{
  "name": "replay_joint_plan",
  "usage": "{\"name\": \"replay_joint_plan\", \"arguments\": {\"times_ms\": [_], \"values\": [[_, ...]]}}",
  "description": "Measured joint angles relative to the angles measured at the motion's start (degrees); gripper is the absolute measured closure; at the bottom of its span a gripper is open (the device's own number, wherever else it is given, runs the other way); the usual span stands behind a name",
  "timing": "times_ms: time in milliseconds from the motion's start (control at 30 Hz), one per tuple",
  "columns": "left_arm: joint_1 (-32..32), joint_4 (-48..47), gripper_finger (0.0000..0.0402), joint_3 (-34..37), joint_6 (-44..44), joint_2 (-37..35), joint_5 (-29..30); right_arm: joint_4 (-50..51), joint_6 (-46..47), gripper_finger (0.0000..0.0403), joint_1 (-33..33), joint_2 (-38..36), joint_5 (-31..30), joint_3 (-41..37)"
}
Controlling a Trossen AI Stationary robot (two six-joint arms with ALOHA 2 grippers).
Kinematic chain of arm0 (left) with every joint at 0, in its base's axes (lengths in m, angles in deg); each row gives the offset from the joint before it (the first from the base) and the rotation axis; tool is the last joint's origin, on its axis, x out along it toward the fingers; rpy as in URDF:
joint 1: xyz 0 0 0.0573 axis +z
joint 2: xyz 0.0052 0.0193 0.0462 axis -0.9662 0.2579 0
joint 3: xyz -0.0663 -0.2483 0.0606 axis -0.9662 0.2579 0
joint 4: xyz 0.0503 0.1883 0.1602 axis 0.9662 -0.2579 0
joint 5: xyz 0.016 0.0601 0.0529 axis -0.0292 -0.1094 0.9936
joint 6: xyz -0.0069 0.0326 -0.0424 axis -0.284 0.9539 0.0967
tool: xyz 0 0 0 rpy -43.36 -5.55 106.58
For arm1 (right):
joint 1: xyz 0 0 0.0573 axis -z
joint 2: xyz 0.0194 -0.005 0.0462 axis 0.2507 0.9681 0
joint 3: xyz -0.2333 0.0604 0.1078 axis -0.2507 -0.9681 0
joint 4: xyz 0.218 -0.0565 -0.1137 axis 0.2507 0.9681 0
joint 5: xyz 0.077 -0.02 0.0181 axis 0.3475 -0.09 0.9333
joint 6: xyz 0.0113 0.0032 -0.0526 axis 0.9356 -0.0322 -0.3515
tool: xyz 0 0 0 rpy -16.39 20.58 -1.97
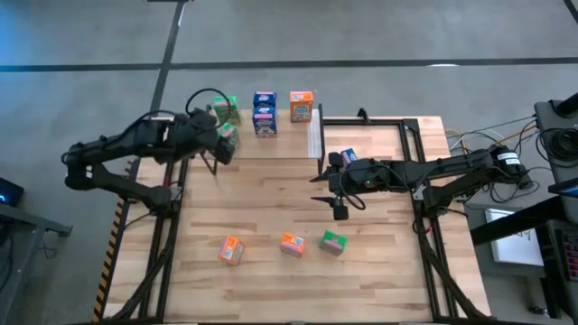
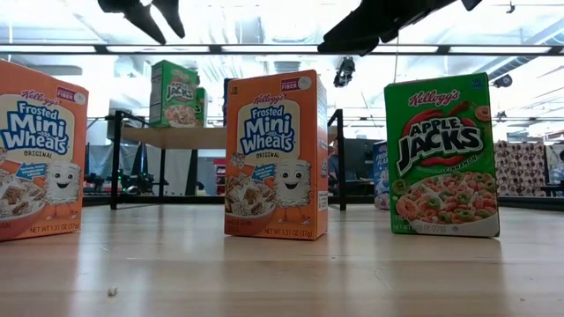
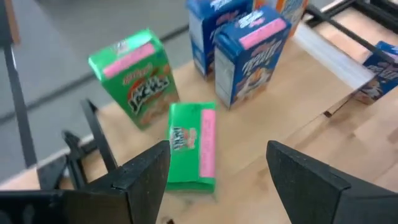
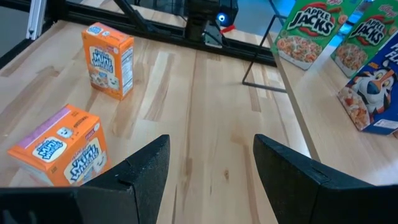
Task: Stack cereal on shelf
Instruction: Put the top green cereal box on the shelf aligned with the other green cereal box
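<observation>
Cereal [image 1: 265, 114]: 5 boxes on shelf [image 1: 271, 144], 4 on table [image 1: 379, 262].

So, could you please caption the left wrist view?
Open left claw above a green box on the shelf.

Five cereal boxes [image 1: 265, 113] on shelf [image 1: 271, 144]; apparently four off it

Robotics laboratory or test workshop. A wooden table [image 1: 271, 208] on a black metal frame stands on a bare grey concrete floor [image 1: 379, 36]; cabled electronics [image 1: 533, 153] sit alongside, and beyond it what appear to be equipment racks under ceiling strip lights [image 2: 282, 46].
</observation>
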State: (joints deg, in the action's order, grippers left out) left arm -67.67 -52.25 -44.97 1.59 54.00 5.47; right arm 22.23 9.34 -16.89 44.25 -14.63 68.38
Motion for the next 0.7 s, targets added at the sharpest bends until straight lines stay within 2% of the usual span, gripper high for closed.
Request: {"name": "replay_joint_plan", "arguments": {"times_ms": [167, 233, 367, 700], "values": [[4.9, -2.2, 0.0151, -1.7, -1.6, 2.5, -9.4, 0.1, -0.2, 0.0181, 0.0, 0.0, 0.0, 0.0], [7.0, -3.7, 0.0147, -1.7, -2.1, 3.2, -11.3, 0.1, -0.3, 0.0181, 0.0, 0.0, 0.0, 0.0], [9.9, -5.8, 0.0132, -1.7, -1.2, 4.8, -11.8, 0.1, -0.5, 0.0181, 0.0, 0.0, 0.0, 0.0], [10.7, -5.2, 0.0101, -1.7, 3.4, 7.0, -10.4, 0.1, -0.5, 0.0181, 0.0, 0.0, 0.0, 0.0]]}}
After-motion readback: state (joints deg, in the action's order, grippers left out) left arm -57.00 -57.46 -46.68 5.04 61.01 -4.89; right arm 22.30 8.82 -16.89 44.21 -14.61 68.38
